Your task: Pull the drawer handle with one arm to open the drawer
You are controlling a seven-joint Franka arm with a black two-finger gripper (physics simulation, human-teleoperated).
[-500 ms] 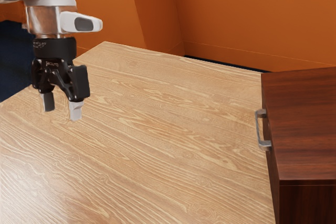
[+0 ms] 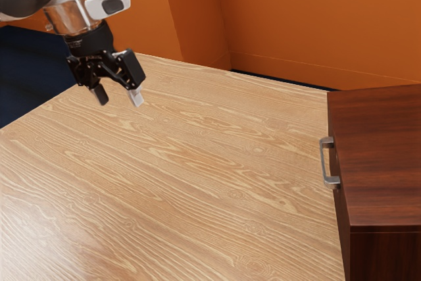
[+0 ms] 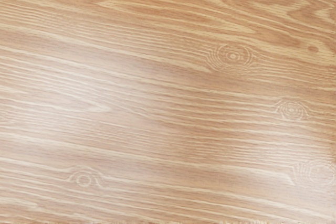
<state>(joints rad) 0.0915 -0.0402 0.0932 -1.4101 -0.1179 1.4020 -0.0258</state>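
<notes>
While hovering upper left over the table [image 2: 197,189], holds tool [image 2: 120,100] spread, empty, well apart from drawer handle [image 2: 326,161] at right.

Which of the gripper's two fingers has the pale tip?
The finger toward the exterior view's right, on the side of the drawer handle. The other finger is dark throughout.
</notes>
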